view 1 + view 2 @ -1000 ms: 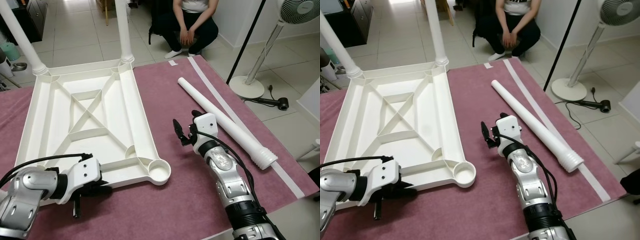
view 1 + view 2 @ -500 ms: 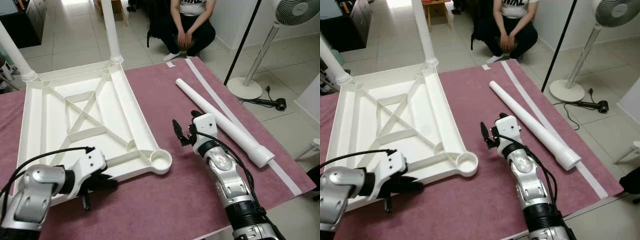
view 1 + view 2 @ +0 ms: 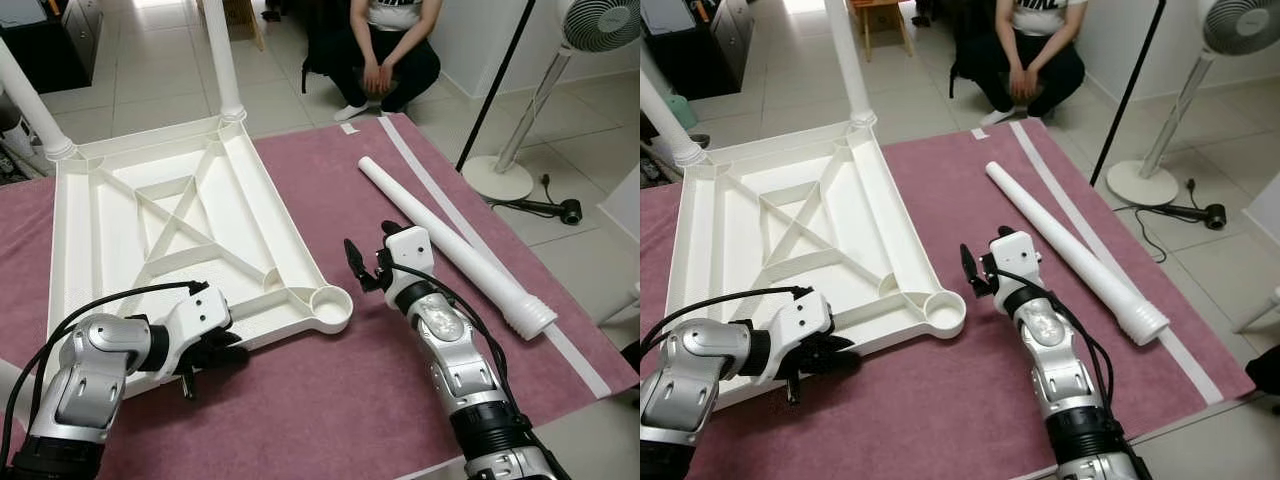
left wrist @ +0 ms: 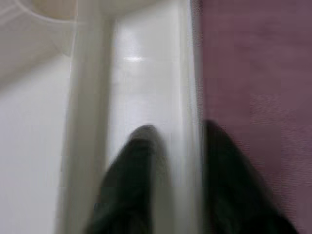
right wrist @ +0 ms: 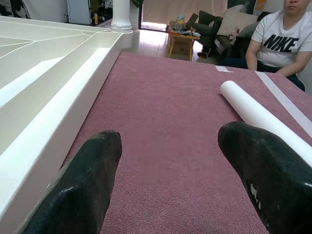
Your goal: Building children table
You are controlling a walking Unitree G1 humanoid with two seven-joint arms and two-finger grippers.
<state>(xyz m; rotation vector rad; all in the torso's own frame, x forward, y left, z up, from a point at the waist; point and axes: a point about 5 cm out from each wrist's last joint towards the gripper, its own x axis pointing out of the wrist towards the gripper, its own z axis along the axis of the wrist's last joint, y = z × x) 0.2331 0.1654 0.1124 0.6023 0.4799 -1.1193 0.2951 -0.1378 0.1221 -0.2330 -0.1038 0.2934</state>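
Observation:
The white table top [image 3: 275, 195] lies upside down on the maroon carpet. Two white legs [image 3: 222, 60] stand in its far corners, and the near right corner socket [image 3: 328, 303] is empty. My left gripper [image 3: 210, 365] is shut on the near rim. In the left wrist view its fingers [image 4: 141, 161] straddle the rim wall, one inside and one on the carpet side. A loose white leg [image 3: 450, 245] lies on the carpet to the right. My right gripper [image 3: 370, 245] hovers open over the carpet between the table top and that leg, holding nothing.
A person [image 3: 385, 50] squats beyond the carpet's far edge. At the right stand a pedestal fan [image 3: 520, 130] and a slanted black pole [image 3: 495, 80]. A black corded object [image 3: 560, 208] lies on the tiles. A white strip [image 3: 420, 175] runs along the carpet's right side.
My left gripper has shifted right and away from me with the near rim, and the table top has turned slightly, its empty corner socket moving farther off. The right arm has stayed put.

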